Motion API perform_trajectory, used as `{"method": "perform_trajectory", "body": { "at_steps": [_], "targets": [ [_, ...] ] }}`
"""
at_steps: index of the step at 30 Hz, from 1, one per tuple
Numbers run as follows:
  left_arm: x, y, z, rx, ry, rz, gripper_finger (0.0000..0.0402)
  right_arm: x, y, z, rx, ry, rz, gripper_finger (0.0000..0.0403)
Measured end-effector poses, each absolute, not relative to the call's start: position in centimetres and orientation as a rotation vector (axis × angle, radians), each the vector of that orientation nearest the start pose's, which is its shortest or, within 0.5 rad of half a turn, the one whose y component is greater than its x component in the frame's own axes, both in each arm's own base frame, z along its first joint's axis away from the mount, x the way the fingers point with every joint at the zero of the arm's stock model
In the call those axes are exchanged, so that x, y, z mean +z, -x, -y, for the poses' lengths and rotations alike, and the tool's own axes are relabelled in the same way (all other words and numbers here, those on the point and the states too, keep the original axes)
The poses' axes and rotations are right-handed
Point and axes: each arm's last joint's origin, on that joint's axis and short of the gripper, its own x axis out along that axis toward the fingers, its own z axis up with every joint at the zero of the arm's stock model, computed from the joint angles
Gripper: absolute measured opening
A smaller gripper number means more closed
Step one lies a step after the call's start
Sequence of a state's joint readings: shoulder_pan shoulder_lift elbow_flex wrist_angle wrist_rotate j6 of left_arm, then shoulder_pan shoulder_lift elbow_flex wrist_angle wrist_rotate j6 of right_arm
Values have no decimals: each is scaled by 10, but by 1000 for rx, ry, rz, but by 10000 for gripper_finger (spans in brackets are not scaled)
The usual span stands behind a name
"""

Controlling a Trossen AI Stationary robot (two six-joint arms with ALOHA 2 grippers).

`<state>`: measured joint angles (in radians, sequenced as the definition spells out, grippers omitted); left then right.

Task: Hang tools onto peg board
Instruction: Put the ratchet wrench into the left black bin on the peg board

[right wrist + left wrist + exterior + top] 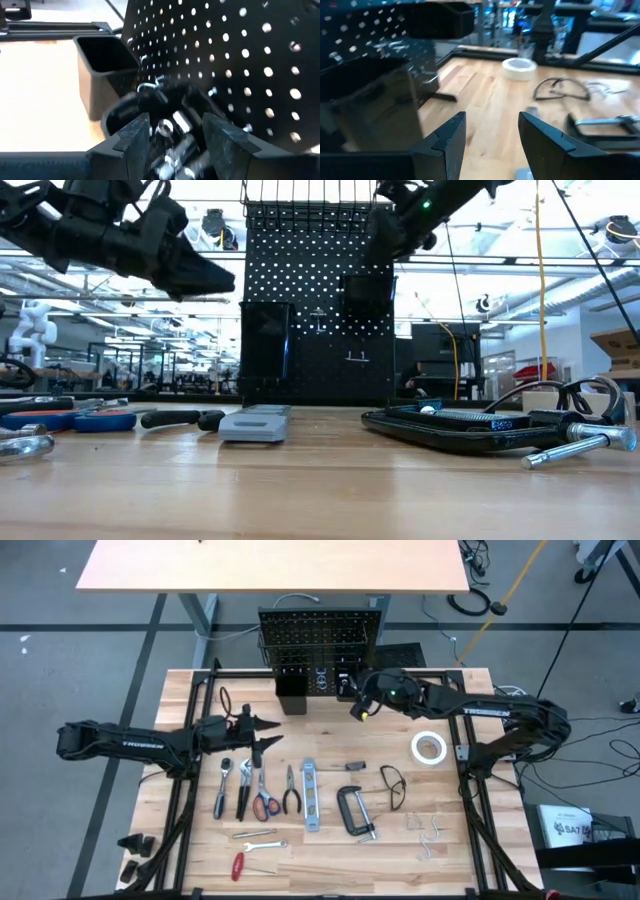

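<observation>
From above, the peg board (320, 640) stands at the table's far edge. The right gripper (358, 700) sits by its lower right bin, the left gripper (262, 735) over the wood left of centre, jaws apart. Tools lie in a near row: level (310, 794), C-clamp (356, 811), glasses (393, 785), tape roll (429, 748).

At table height, both grippers hang high before the board.

The left wrist shows open fingers (447, 140).

The right wrist shows jaws apart over a bin (165, 125) holding metal pieces.
</observation>
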<state>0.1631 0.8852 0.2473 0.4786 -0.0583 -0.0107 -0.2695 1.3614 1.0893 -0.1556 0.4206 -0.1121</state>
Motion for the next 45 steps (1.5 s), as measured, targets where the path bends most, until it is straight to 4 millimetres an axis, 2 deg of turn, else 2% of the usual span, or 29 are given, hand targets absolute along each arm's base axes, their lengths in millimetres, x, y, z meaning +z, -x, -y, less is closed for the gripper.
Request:
{"method": "perform_trajectory", "body": {
  "at_steps": [5,12,16,21,24,30,33,36,40,45],
  "targets": [
    [201,-181,-30,183,34,-203,180,319,-273,78,-622,112,-544,174],
    [216,-187,-23,139,35,-311,180,318,-269,40,-496,117,-601,173],
    [227,-189,-17,136,26,-364,180,315,-273,18,-425,114,-602,173],
    [229,-189,-12,119,30,-414,180,302,-286,-3,-359,113,-624,173],
    [225,-186,-12,169,174,-470,180,290,-299,-11,-318,130,-640,173],
    [211,-170,-10,354,570,-720,180,266,-322,-17,-284,170,-670,173],
    [203,-161,-7,442,682,-830,180,256,-330,-16,-281,188,-679,173],
    [196,-152,-2,529,750,-928,180,249,-335,-15,-282,202,-689,173],
    [192,-145,4,617,783,-976,180,242,-341,-13,-280,220,-696,173],
    [193,-147,12,590,803,-962,180,234,-344,-10,-242,214,-719,173]
  ]
}}
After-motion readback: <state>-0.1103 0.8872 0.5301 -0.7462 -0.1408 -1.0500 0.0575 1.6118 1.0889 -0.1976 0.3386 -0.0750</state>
